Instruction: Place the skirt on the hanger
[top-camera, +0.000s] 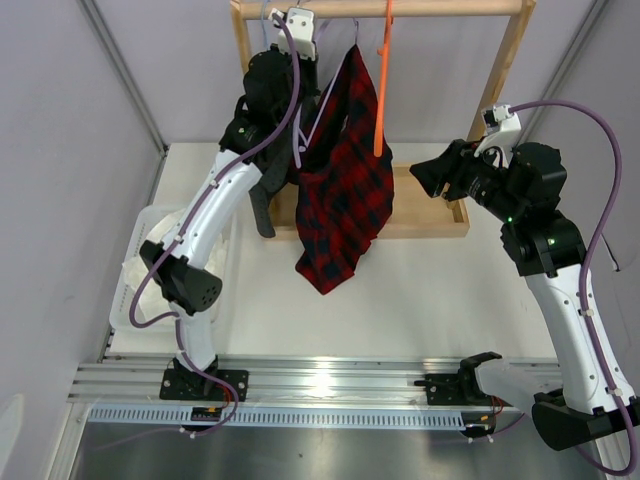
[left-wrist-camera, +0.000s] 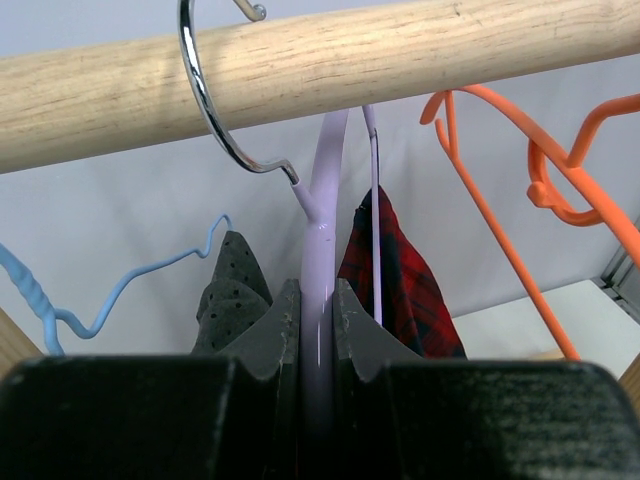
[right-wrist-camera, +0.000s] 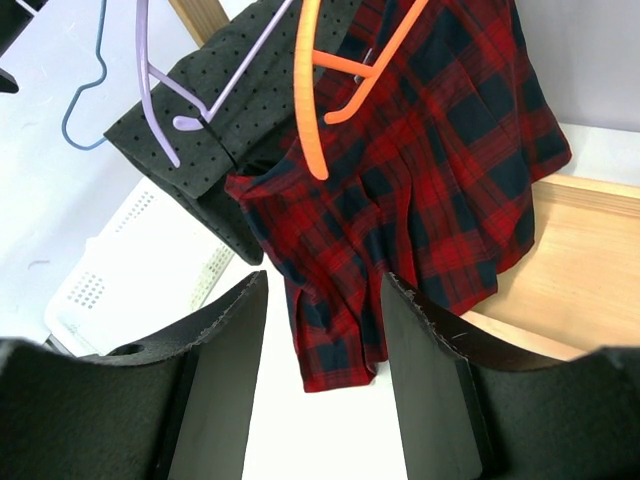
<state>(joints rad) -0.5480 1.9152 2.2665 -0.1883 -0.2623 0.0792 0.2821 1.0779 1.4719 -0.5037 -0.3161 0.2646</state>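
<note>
"Up at the wooden rail (left-wrist-camera: 420, 45), what's your left gripper (left-wrist-camera: 318, 300) doing?"

"It's clamped on the neck of the lilac hanger (left-wrist-camera: 328, 190), whose hook sits over the rail. My right gripper (right-wrist-camera: 325, 285) hovers with its fingers apart, facing the skirt (right-wrist-camera: 430, 170)."

"Nearly done, then?"

"I'd say so. Next I should let go gently so nothing swings. The skirt hangs from the hanger, bunched and lopsided. One corner droops toward the table (top-camera: 440, 290), beside a grey dotted garment (right-wrist-camera: 255, 115)."
</note>
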